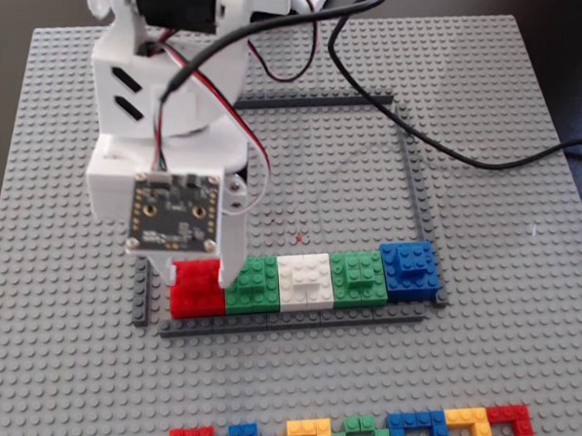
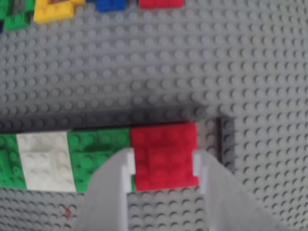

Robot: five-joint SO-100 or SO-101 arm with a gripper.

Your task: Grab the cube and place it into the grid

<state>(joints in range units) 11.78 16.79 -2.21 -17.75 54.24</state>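
Green block (image 2: 98, 154) crowds cube (image 2: 163, 154); grid (image 2: 226, 142) strip flanks other side

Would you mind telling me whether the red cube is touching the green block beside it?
Touching. In the wrist view the red cube butts against the green block with no baseplate visible between them.

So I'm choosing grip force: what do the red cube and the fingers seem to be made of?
The red cube looks like hard moulded plastic: studded top, crisp edges, slight sheen. The fingers look like rigid matte white plastic, possibly 3D-printed, though the blur leaves that open. No soft padding shows on them.
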